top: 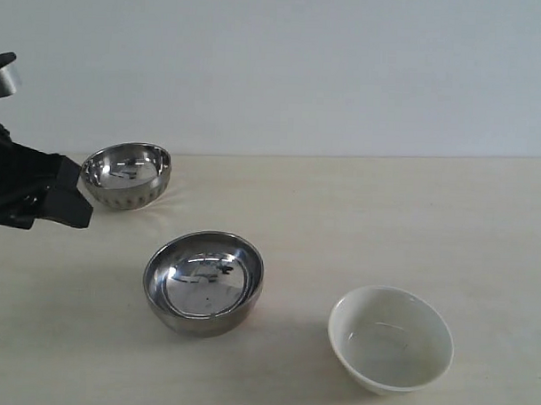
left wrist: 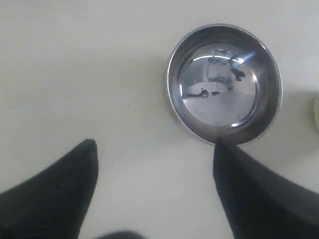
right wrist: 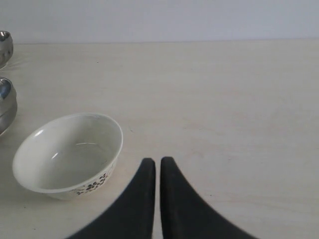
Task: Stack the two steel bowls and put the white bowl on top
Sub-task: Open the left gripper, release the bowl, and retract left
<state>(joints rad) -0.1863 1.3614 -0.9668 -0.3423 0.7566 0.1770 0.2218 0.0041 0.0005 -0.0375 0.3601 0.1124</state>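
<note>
- Nothing was stacked: dimpled steel bowl [top: 126,174], wider steel bowl [top: 203,282] and white bowl [top: 390,338] sat apart on the desk [top: 386,215]
- Left pincer [left wrist: 154,145] stood wide, empty; right pincer [right wrist: 157,160] was closed, empty

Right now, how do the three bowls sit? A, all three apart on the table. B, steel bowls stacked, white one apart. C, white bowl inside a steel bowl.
A: the far steel bowl, the middle steel bowl and the white bowl each rest alone on the table, none touching.
</note>
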